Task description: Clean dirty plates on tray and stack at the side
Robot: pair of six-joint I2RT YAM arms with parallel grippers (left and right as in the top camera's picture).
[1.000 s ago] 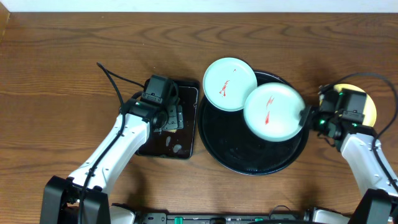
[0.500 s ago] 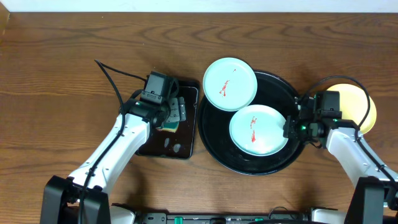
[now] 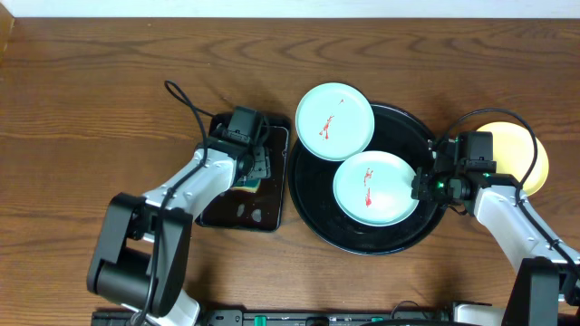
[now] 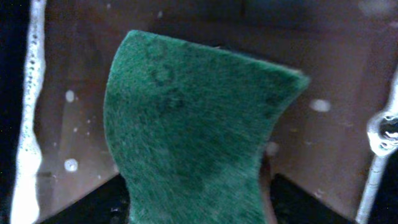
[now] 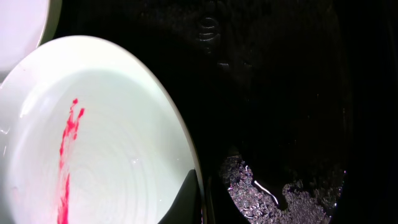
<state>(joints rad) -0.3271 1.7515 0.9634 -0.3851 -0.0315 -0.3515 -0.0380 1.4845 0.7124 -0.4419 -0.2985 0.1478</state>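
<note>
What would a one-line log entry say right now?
left tool: holds green sponge | right tool: grips smeared plate in round tray | other smeared plate: on tray's rim | yellow plate: on table

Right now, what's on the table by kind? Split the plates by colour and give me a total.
Pale blue-white plates: 2, both red-smeared
Pale yellow plate: 1
Round black tray: 1
Rectangular black tray: 1
Green sponge: 1
Total: 6
</note>
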